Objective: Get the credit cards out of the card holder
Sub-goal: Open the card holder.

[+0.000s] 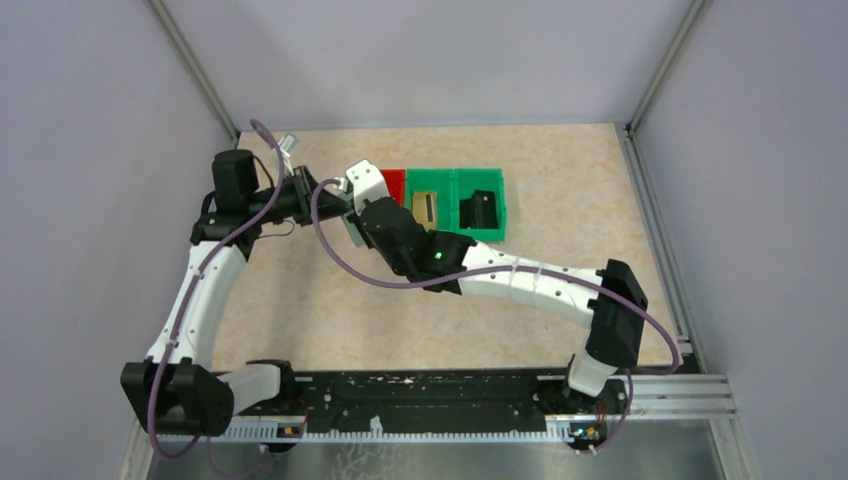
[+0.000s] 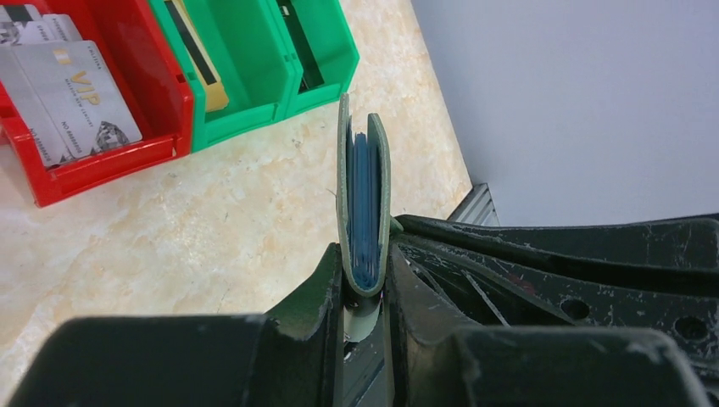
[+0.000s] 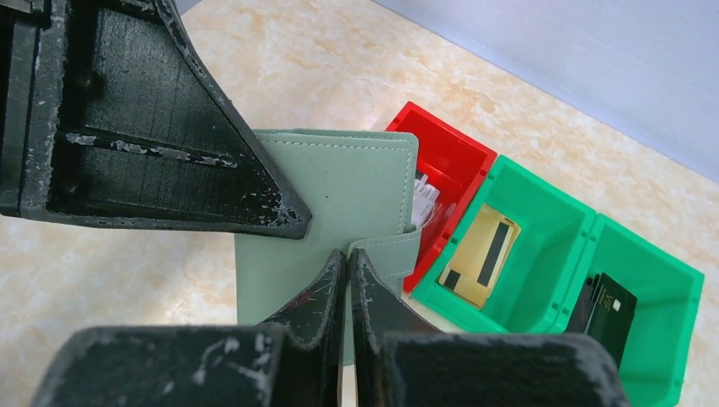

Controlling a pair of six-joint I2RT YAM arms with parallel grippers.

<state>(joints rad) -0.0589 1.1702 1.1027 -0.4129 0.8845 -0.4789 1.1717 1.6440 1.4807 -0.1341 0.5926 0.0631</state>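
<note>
Left tool [image 2: 366, 298], narrowly parted, clamps the spine of the flat grey-green folding card holder [image 2: 365, 182], upright over the left part of the beige marbled counter [image 2: 212, 229], steadying it while the right tool [image 3: 349, 256] pinches shut at its tab [image 3: 388, 245].

Left wrist view: the lower edge of the card holder [image 2: 363, 195] is buried between the fingers of my left claw [image 2: 365, 280]. Its contents show edge-on only and cannot be counted.

Right wrist view: the tab's end vanishes into my right claw [image 3: 348, 263]. The black card [image 3: 606, 305] sits partly behind the wall of its green bin [image 3: 670, 322].

Top view: my right wrist covers most of the red bin [image 1: 394, 182].
</note>
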